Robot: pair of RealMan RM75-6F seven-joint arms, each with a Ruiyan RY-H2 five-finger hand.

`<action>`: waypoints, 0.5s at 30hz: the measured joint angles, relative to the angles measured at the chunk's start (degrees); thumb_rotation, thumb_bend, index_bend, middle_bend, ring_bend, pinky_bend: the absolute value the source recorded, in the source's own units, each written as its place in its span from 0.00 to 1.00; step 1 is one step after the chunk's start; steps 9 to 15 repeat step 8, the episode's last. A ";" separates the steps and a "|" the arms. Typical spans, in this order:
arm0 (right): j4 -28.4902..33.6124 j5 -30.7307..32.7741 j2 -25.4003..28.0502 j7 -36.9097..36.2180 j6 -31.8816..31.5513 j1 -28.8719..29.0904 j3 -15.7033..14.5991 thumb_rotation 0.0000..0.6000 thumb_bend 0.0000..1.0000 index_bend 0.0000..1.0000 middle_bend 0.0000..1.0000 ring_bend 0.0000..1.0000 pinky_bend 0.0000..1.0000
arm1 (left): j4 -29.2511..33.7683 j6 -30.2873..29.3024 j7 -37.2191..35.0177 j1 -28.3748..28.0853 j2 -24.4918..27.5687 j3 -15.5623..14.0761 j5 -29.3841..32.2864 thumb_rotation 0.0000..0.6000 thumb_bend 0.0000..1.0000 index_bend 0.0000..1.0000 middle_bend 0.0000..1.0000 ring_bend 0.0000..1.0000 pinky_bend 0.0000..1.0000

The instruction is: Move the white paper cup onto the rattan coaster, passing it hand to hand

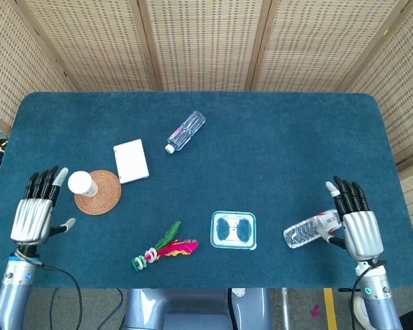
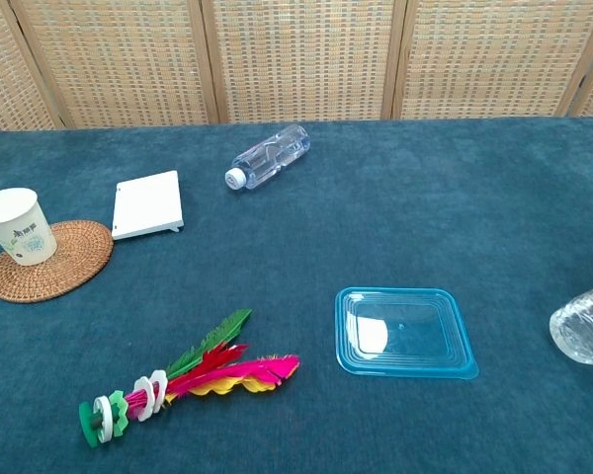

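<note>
From the head view, the white paper cup [image 1: 82, 183] stands upright, mouth up, so its long axis is vertical, and it sits on the left edge of the rattan coaster [image 1: 99, 192]. Everything's on a dark teal cloth table [image 1: 275, 158] with woven screen panels [image 1: 206, 41] behind it. Just right of the coaster there's a white box [image 1: 131, 161], a bit further back a clear water bottle [image 1: 186, 130] lying on its side, and nearer the front a feather shuttlecock [image 1: 164, 249] and a blue plastic lid [image 1: 233, 229]. The left hand [image 1: 36, 213] is left of the coaster, fingers spread, holding nothing, clear of the cup. The right hand [image 1: 356, 223] is way off to the right, fingers apart, right beside a second lying bottle [image 1: 311, 230]; can't tell if it's touching. Chest view: cup [image 2: 17, 226] upright on the coaster [image 2: 51, 260], printed side facing the camera, neither hand visible.
</note>
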State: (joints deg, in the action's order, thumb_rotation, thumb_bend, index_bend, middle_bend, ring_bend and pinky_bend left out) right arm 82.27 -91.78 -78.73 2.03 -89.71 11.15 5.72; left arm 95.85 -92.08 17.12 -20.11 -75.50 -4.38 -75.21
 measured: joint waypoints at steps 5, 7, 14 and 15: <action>0.91 -0.46 -0.04 1.47 0.43 0.08 -0.48 1.00 0.08 0.00 0.00 0.00 0.00 | -0.03 -2.15 2.81 2.54 -1.08 -1.97 -3.53 1.00 0.03 0.00 0.00 0.00 0.00; 1.19 -0.50 0.07 1.70 0.66 0.12 -0.58 1.00 0.08 0.00 0.00 0.00 0.00 | 0.14 -2.83 3.00 3.70 -1.03 -2.50 -4.83 1.00 0.03 0.00 0.00 0.00 0.00; 1.32 -0.56 0.17 1.81 0.69 0.13 -0.62 1.00 0.08 0.00 0.00 0.00 0.00 | 0.19 -3.11 3.01 4.11 -0.90 -2.65 -5.29 1.00 0.03 0.00 0.00 0.00 0.00; 1.32 -0.56 0.17 1.81 0.69 0.13 -0.62 1.00 0.08 0.00 0.00 0.00 0.00 | 0.19 -3.11 3.01 4.11 -0.90 -2.65 -5.29 1.00 0.03 0.00 0.00 0.00 0.00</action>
